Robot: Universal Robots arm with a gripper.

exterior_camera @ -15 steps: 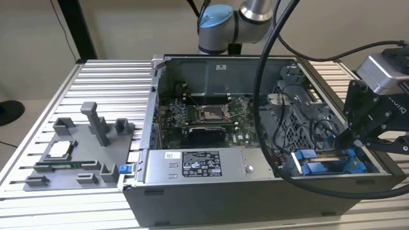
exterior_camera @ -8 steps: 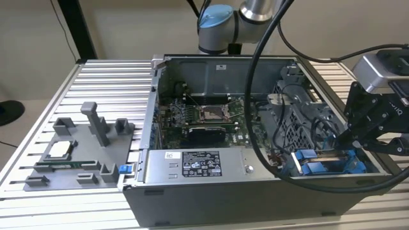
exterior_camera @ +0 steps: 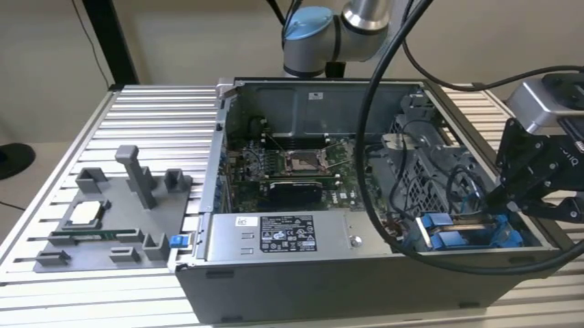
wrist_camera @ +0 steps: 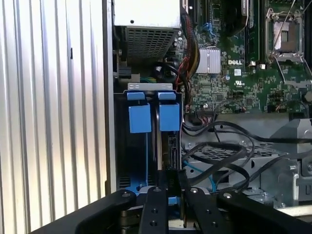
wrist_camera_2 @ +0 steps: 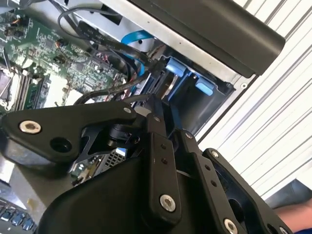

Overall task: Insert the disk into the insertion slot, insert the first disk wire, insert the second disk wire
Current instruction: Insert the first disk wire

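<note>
In the exterior view, the claw [exterior_camera: 497, 201] hangs over the insertion slot [exterior_camera: 470, 232], at the exterior view's lower right. In the second wrist view, black wires [wrist_camera_2: 105, 92] run up to it, and it is clenched. In the first wrist view, the disk [wrist_camera: 165, 146] sits in the slot. We think it's wire time, which needs careful aim.

Table [exterior_camera: 155, 109] made of ribbed matt silver metal, computer case [exterior_camera: 365, 287] formed of dull grey sheet metal, insertion slot [wrist_camera: 151, 87] fitted with smooth blue plastic tabs [wrist_camera: 140, 118], claw [wrist_camera: 168, 183] built of matt black parts joined by shiny screws, cables [wrist_camera: 214, 145] sheathed in smooth black.
</note>
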